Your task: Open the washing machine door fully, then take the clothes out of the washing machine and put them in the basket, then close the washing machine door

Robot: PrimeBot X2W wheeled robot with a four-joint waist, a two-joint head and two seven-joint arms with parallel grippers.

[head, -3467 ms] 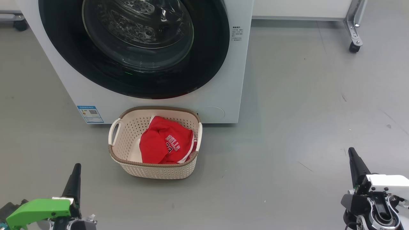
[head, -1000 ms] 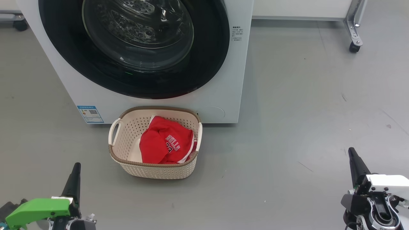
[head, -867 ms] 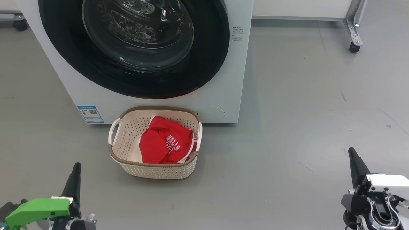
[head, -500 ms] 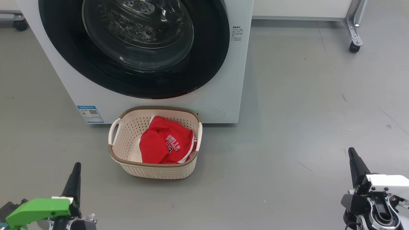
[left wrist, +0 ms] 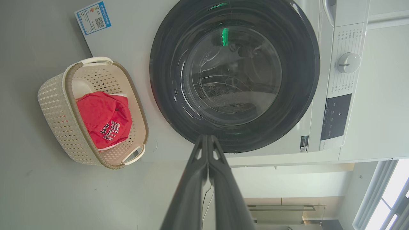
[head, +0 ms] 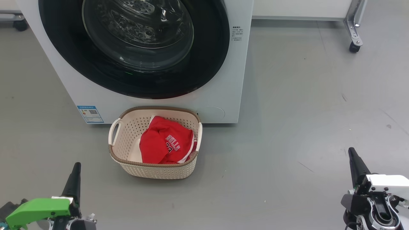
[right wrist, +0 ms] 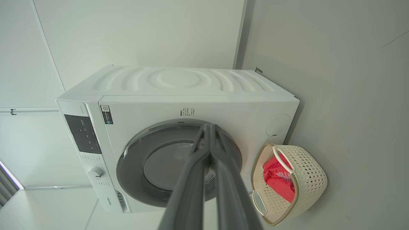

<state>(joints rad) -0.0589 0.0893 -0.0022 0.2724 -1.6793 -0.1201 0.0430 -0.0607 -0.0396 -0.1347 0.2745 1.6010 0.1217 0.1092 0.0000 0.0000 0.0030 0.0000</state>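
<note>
The white washing machine stands ahead with its round black-rimmed door shut flat against the front. On the floor right in front of it sits the cream basket, holding the red clothes printed "BULLS". My left gripper is shut and empty at the lower left, well back from the basket. My right gripper is shut and empty at the lower right.
Grey floor spreads out to the right of the washer. A metal frame leg on a caster stands at the far right back, and another wheel is at the far left. A white wall panel runs behind.
</note>
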